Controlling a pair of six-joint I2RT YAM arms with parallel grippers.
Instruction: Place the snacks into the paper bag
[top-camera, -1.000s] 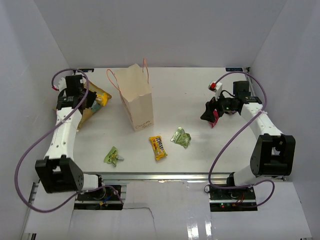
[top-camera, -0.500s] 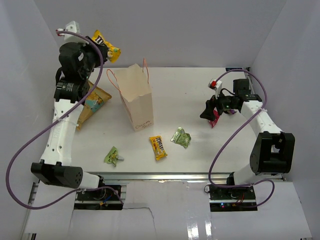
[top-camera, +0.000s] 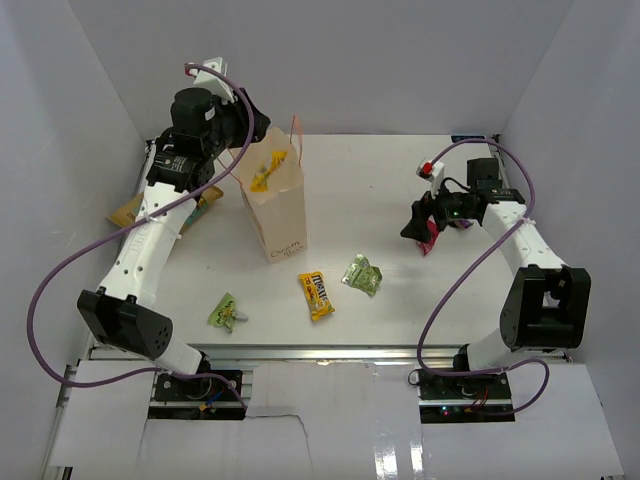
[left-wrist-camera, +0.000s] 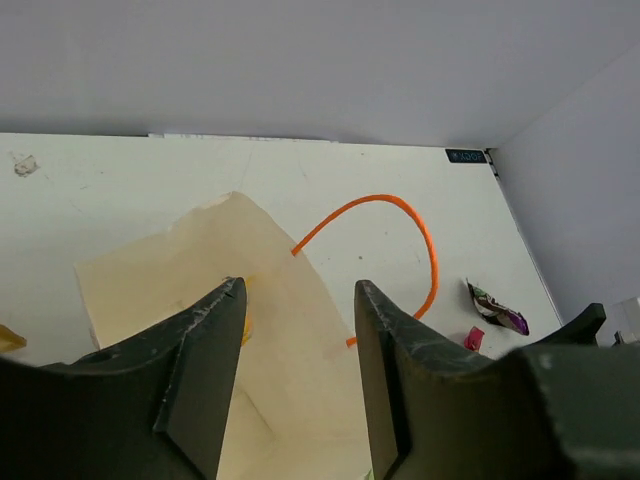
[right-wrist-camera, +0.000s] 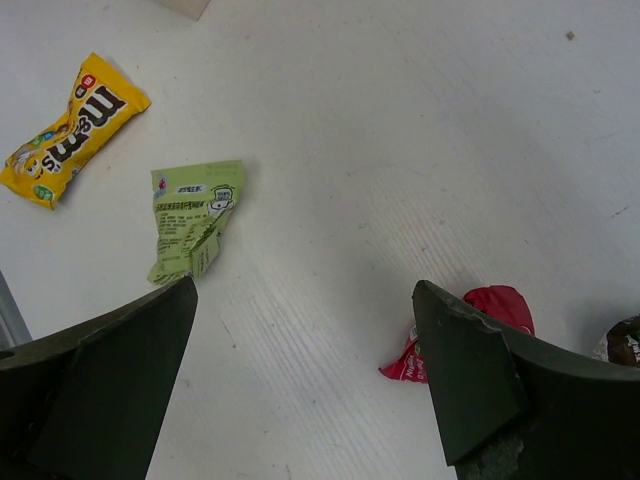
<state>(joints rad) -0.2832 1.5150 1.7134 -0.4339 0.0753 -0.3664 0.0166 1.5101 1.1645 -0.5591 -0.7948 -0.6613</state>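
The cream paper bag (top-camera: 278, 210) stands upright at the back left, with its orange cord handles (top-camera: 293, 140) sticking up. My left gripper (top-camera: 256, 128) hangs open just above the bag's mouth. A blurred yellow packet (top-camera: 262, 173) is in the air at the bag's top. In the left wrist view my left gripper (left-wrist-camera: 298, 290) is open and empty over the bag (left-wrist-camera: 280, 330). My right gripper (top-camera: 413, 228) is open and empty, well above the red packet (top-camera: 431, 238). In the right wrist view my right gripper (right-wrist-camera: 305, 370) is open, with the red packet (right-wrist-camera: 470, 335) by its right finger.
A yellow candy pack (top-camera: 316, 295) and a green wrapper (top-camera: 362, 274) lie in front of the bag. A second green wrapper (top-camera: 224, 313) lies near the front left. Orange-yellow chip bags (top-camera: 128, 210) lie at the left wall. A dark wrapper (left-wrist-camera: 497, 310) lies at the far right.
My left arm lifted a yellow packet from the chip bags at the left, swung it over the paper bag and opened. The packet has left the jaws. My right arm barely moved.
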